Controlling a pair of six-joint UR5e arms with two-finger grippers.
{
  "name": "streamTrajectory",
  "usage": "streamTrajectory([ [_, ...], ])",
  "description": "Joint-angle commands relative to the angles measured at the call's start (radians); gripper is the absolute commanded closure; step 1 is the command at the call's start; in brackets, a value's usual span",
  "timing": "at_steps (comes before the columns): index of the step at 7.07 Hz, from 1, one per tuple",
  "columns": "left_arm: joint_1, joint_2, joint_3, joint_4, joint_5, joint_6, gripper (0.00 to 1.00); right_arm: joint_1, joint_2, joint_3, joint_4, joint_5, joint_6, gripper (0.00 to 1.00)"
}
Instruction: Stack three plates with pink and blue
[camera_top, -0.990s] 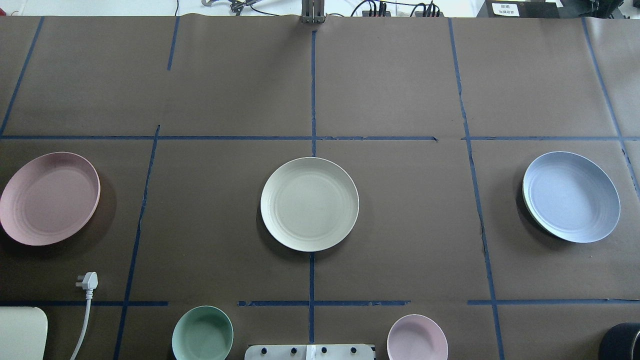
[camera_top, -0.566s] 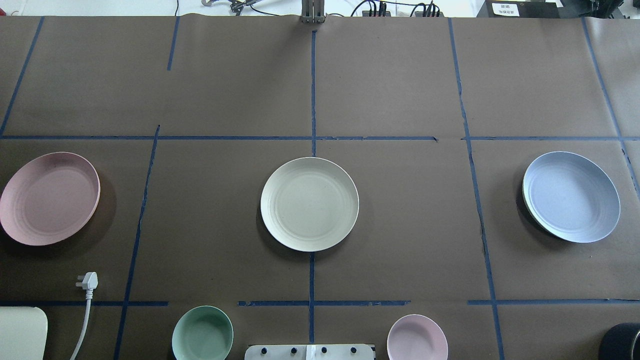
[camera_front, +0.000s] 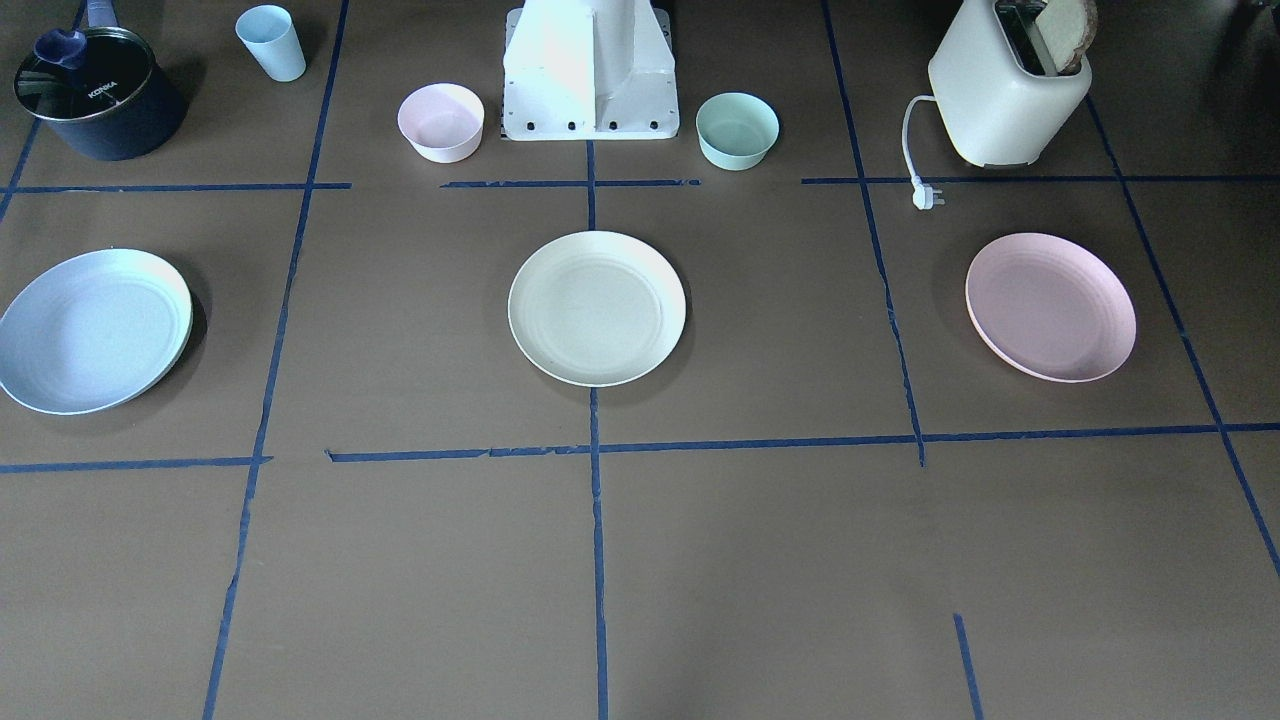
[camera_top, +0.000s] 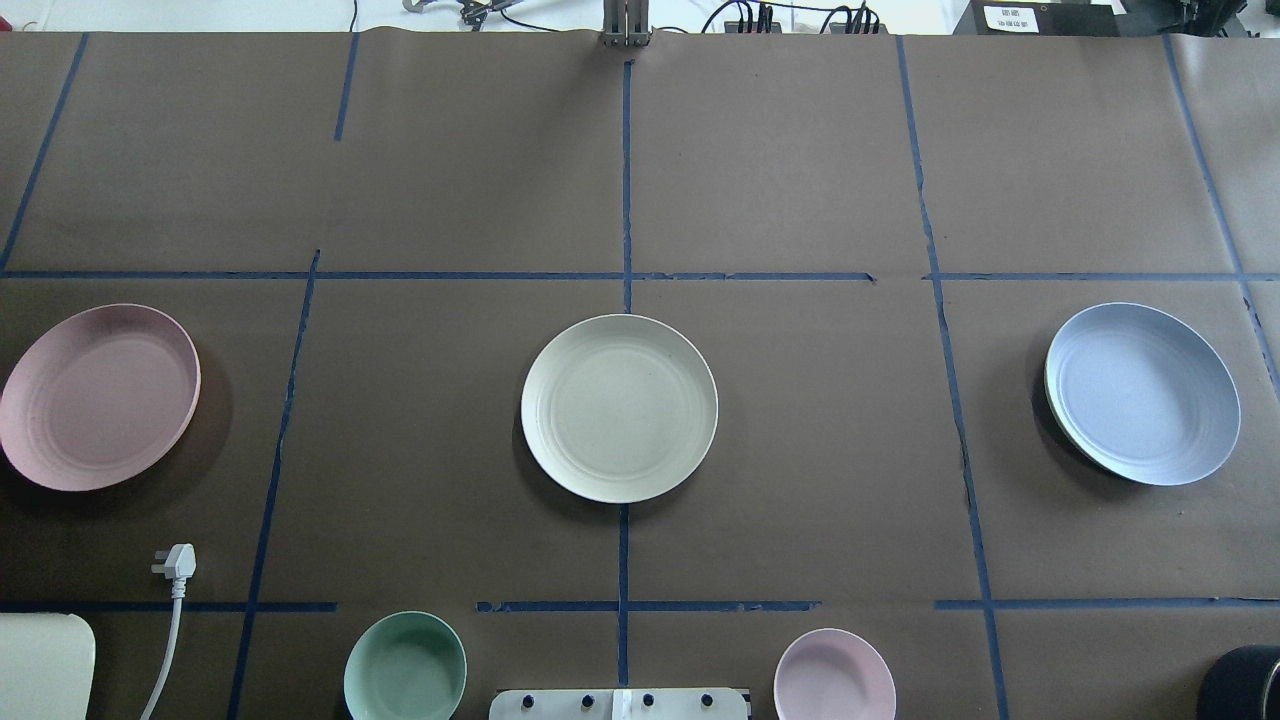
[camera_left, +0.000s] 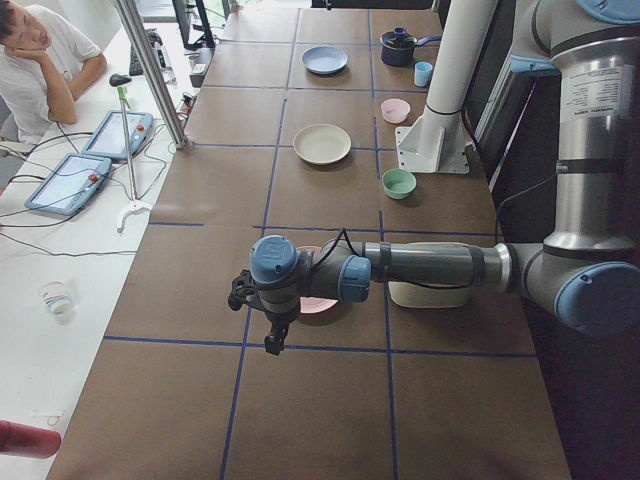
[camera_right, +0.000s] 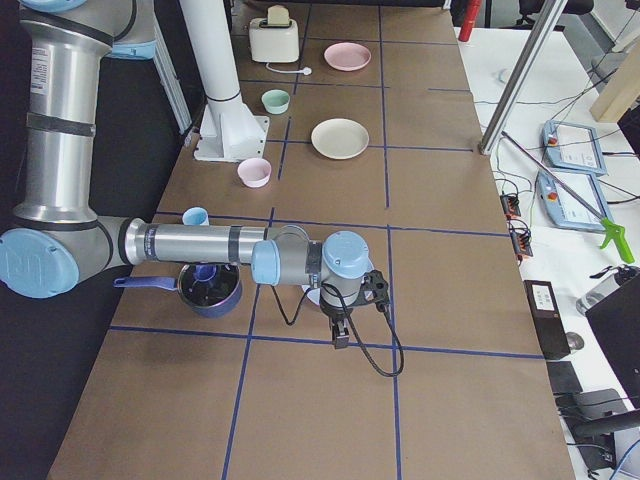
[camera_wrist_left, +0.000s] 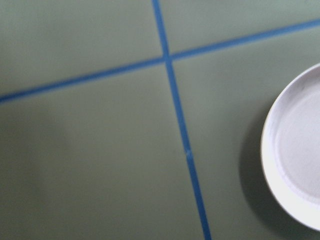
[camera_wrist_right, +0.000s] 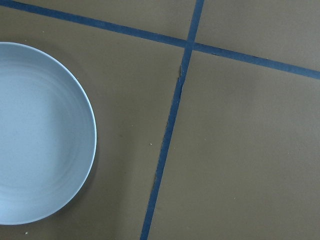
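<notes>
The cream-white plate (camera_top: 619, 408) lies at the table's middle. The pale pink plate (camera_top: 98, 397) lies at the left and the pale blue plate (camera_top: 1142, 393) at the right, all apart. The left gripper (camera_left: 272, 345) shows only in the exterior left view, hanging over the pink plate (camera_left: 318, 303); it is open. The right gripper (camera_right: 340, 338) shows only in the exterior right view, over the blue plate (camera_right: 312, 296); it is open. The right wrist view shows the blue plate (camera_wrist_right: 40, 135) at its left edge, and the left wrist view shows a pale plate (camera_wrist_left: 300, 165) at its right edge.
A small pink bowl (camera_front: 441, 120) and a mint-green bowl (camera_front: 737, 129) flank the robot base (camera_front: 590, 70). A toaster (camera_front: 1005, 95) with its loose plug (camera_top: 176, 562) stands near the pink plate. A dark pot (camera_front: 95, 95) and a blue cup (camera_front: 272, 42) stand near the blue plate.
</notes>
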Motion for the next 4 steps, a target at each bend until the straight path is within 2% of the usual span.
streamTrajectory([
  [1, 0.108, 0.009, 0.013, -0.18, 0.007, -0.239, 0.0, -0.003, 0.002, 0.0, 0.0, 0.001, 0.0, 0.0],
  [2, 0.185, 0.019, 0.075, -0.365, 0.01, -0.448, 0.0, -0.005, 0.0, 0.0, 0.0, 0.001, 0.0, 0.0],
  [3, 0.257, 0.02, 0.183, -0.579, 0.01, -0.612, 0.0, -0.005, 0.0, 0.0, 0.0, 0.001, 0.0, 0.0],
  [4, 0.317, 0.02, 0.256, -0.712, 0.01, -0.713, 0.0, -0.005, 0.0, 0.0, 0.0, 0.0, 0.0, 0.0],
])
